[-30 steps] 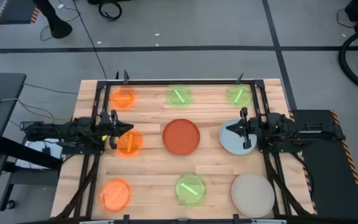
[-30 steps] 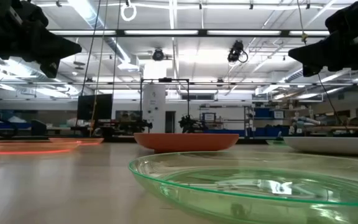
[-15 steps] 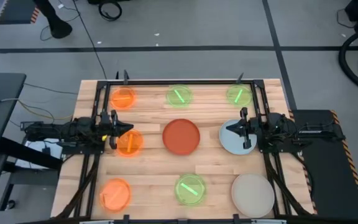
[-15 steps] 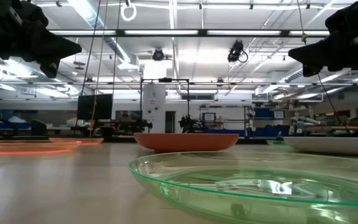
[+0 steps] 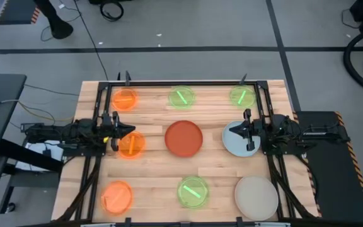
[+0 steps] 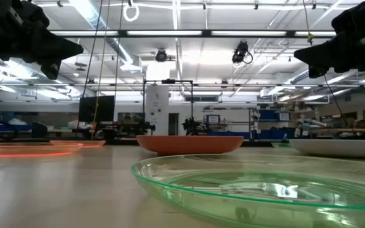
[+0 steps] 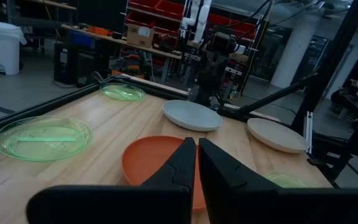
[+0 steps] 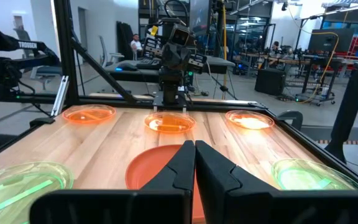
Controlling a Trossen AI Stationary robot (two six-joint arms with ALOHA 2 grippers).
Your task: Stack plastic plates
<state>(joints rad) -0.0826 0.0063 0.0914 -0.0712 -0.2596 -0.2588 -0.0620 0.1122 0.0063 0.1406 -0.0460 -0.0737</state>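
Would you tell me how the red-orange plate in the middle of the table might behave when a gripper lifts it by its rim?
The red-orange plate looks thin and shallow, so probably light. Its smooth rim may slip. Being round and low, it seems unlikely to tip.

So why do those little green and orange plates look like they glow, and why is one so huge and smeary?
In the high view the translucent green plate and orange plate let the light through and show bright streaks. In the low view that same green plate sits right at the lens, so it looms large with white ceiling-light reflections, while the red-orange plate behind looks small.
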